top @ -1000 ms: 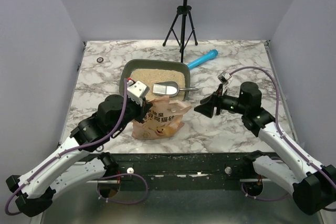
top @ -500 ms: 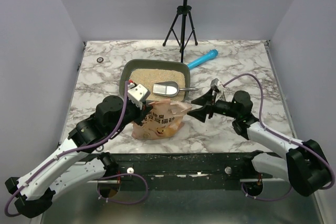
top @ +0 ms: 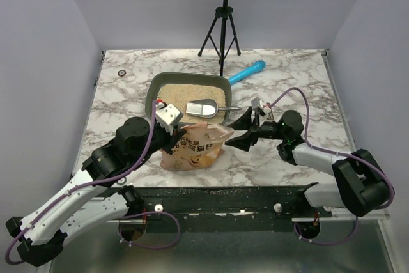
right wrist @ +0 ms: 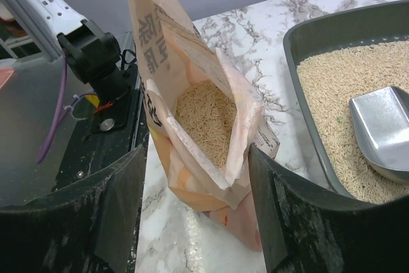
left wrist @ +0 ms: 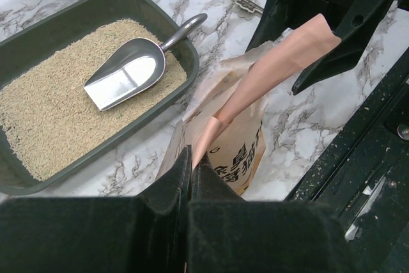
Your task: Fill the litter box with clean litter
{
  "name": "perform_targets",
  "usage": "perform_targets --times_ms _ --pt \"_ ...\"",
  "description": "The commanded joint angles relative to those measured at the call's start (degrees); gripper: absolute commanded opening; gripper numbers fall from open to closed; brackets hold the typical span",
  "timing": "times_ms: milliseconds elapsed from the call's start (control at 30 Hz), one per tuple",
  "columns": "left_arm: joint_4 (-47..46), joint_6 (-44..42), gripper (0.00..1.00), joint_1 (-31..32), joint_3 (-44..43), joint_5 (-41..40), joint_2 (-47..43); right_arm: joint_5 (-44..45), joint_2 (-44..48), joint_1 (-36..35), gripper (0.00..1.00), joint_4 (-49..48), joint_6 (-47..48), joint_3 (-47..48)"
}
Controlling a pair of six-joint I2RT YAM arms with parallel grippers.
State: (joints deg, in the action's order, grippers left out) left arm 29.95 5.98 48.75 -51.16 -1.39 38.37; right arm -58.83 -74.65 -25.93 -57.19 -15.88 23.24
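Note:
The dark grey-green litter box [top: 153, 92] sits mid-table, holding pale beige clean litter [top: 172, 94] and a silver scoop [top: 203, 107]. In front of it stands an orange-pink printed bag [top: 195, 148], mouth open, with more litter [right wrist: 203, 123] inside. My left gripper [top: 181, 133] is shut on the bag's top edge [left wrist: 214, 123], holding it up. My right gripper [top: 241, 130] is open at the bag's right side; in its wrist view the bag's near corner [right wrist: 211, 183] lies between the spread fingers [right wrist: 121, 209], not pinched.
A blue tube-shaped handle [top: 246, 72] lies behind the box on the right. A black tripod [top: 220, 27] stands at the back under a music stand. A small dark ring [top: 121, 72] lies back left. The black base rail [top: 223, 196] runs along the near edge.
My right gripper has moved left and turned, from clear of the bag to straddling its right corner. The left gripper still holds the bag's edge and has hardly moved.

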Motion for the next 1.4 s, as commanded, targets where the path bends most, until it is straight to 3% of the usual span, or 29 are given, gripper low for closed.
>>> perform_targets --times_ms 0,267,600,733,833,933,967,1033,1200,1367 --pt "-6.49 -0.18 0.0 -0.06 -1.49 1.3 -0.75 -3.48 -2.25 -0.52 0.72 -7.23 -1.96 1.98" --pt "-6.4 0.0 0.0 -0.06 -1.84 1.3 -0.67 -5.51 -7.08 -0.61 0.57 -16.1 -8.55 2.68" --pt "-6.05 0.09 0.0 0.03 -1.93 1.3 -0.93 -6.39 -12.27 -0.7 0.57 -23.49 -13.3 3.03" --pt "-6.23 0.17 0.0 -0.06 -2.02 1.3 -0.67 -6.56 -13.58 -0.7 0.5 -25.77 -14.61 3.39" --pt "-6.31 0.44 0.0 -0.06 -2.37 1.3 -0.23 -6.65 -14.55 -0.7 0.39 -27.88 -16.2 3.91" --pt "-6.49 0.53 0.0 -0.06 -2.46 1.3 0.04 -6.91 -15.61 -0.79 0.16 -30.25 -18.13 4.44" --pt "-6.58 0.61 0.01 -0.06 -2.46 1.39 0.04 -6.91 -15.79 -0.79 0.03 -31.05 -18.66 4.53" --pt "-6.58 0.7 0.11 -0.06 -2.37 1.3 0.04 -6.48 -16.23 -0.79 0.01 -32.8 -20.06 4.53" --pt "-6.58 0.79 0.51 -0.06 -1.93 0.78 -1.01 -3.85 -14.83 0.27 0.01 -37.91 -24.63 2.69" --pt "-4.47 -0.97 0.7 -0.06 -1.93 -4.49 -4.26 -2.43 -8.07 2.99 0.01 -35.64 -25.78 -1.09"
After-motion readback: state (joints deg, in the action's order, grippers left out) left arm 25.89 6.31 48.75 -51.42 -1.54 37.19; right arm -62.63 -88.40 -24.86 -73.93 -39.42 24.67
